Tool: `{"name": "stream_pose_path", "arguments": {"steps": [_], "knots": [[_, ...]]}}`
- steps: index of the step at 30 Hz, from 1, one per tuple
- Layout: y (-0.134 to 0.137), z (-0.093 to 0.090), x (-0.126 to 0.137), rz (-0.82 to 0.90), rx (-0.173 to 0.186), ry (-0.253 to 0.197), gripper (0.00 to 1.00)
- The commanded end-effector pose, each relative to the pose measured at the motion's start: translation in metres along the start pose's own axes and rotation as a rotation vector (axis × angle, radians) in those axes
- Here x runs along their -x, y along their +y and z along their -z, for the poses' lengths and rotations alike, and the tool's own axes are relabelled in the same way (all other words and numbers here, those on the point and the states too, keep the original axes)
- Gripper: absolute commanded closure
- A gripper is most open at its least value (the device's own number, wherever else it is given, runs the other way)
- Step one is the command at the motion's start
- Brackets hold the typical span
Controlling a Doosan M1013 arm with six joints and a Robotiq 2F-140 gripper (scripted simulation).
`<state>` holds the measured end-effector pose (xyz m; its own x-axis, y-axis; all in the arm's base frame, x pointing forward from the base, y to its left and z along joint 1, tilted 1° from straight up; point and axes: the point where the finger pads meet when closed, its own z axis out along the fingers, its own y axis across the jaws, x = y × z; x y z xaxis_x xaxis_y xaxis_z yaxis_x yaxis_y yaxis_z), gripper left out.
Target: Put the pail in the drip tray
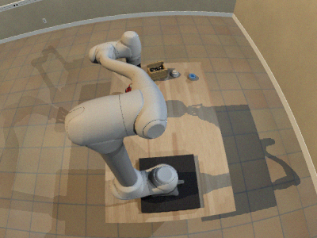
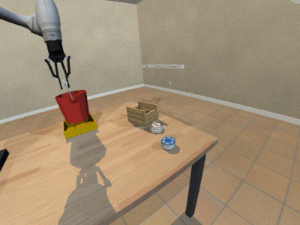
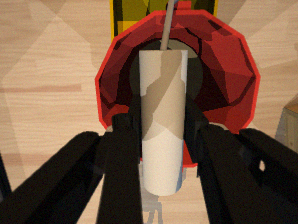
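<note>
The red pail [image 2: 72,106] hangs upright from its thin wire handle. My gripper [image 2: 64,84] is shut on the handle's white cylindrical grip [image 3: 162,125], right above the pail. The pail's base hangs clear above the rim of the yellow drip tray [image 2: 79,127], not yet centred over the tray. In the wrist view the pail's open mouth [image 3: 190,80] lies below my fingers, and the tray [image 3: 131,17] shows only past its far rim. In the top view the arm hides all but a red sliver of the pail [image 1: 127,90].
A slatted wooden crate [image 2: 142,112] stands right of the tray. A white round object [image 2: 156,127] and a blue round object [image 2: 168,142] lie near the table's right edge. A black mat [image 1: 170,182] lies under the robot's base.
</note>
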<state>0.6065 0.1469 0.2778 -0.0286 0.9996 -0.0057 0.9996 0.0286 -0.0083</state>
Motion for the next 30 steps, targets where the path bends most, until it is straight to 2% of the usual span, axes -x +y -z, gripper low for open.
{"name": "stream_pose_path", "arguments": {"steps": [1,30], "knots": [[0.000,0.002,-0.013,-0.001,0.001,0.004,0.90],[-0.002,0.002,-0.050,-0.001,0.000,0.004,0.90]]}}
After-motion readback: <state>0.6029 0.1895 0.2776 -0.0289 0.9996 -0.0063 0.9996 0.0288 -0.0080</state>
